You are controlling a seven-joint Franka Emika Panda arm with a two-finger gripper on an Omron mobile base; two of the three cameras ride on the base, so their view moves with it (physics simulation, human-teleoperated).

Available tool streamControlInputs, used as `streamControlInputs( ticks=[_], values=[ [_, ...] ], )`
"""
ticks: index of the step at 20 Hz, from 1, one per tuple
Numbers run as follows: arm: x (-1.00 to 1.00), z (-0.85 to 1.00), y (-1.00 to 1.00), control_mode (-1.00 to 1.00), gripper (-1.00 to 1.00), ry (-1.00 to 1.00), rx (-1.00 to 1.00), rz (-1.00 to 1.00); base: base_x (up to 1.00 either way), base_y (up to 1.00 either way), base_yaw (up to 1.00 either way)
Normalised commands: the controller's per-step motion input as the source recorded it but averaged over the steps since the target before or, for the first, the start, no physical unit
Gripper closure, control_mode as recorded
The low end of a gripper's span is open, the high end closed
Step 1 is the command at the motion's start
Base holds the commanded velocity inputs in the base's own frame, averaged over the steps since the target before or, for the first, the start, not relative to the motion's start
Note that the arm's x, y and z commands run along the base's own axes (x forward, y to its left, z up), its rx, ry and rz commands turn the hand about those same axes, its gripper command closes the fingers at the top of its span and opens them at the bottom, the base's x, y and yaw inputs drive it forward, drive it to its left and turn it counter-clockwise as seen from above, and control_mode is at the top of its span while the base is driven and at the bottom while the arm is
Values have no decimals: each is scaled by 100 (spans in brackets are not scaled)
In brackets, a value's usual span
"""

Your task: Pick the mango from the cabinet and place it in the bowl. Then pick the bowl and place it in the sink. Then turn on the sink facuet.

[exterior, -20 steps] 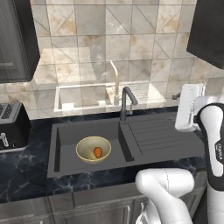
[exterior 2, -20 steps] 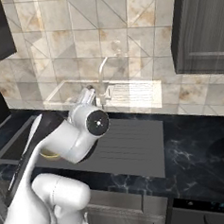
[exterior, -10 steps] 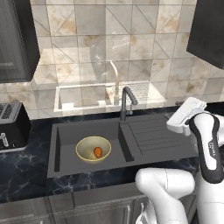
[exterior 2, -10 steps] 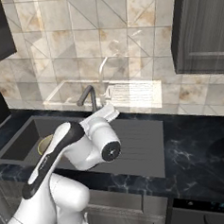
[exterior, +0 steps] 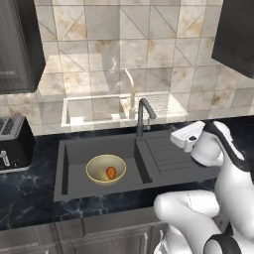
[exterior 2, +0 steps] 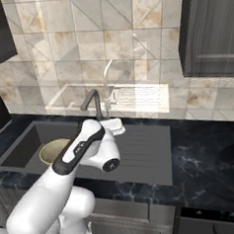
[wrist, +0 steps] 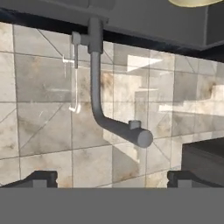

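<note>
While its two dark tips are standing far apart at the bottom of the hand view, the gripper [wrist: 112, 178] is gaping wide and holding nothing. That view is rolled over, so the sink facuet [wrist: 99, 87] is hanging downward from the dark basin edge: a slim grey metal stem, curving into a round-ended spout, with a small lever jutting from its side. A pale sliver of the bowl [wrist: 192, 2] is peeking in at the top edge.

From the left base view, the white hand is hovering over the ribbed drainboard, to the right of the sink facuet [exterior: 142, 117] and apart from it. This view is looking straight into the sink [exterior: 79, 155], a dark grey rectangular basin set in the black marbled counter [exterior: 30, 193]. The smooth, round, yellow-tan bowl [exterior: 97, 168] is sitting inside, with the small orange-red mango [exterior: 111, 172] lying in it.

In the right base view, the arm is covering the right part of the bowl [exterior 2: 49, 149], and the mango is hidden. Glossy beige tiles [exterior 2: 84, 47] are lining the wall behind.
</note>
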Motion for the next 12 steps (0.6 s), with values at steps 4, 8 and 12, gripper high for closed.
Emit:
streamControlInputs(
  ticks=[4,8,12],
  values=[
    [78,-15,0,-100,-100,0,11,1,0,0,0],
    [59,-30,-1,-100,-100,1,0,7,0,0,0],
    [34,-40,-14,-100,-100,0,0,8,0,0,0]
  ],
)
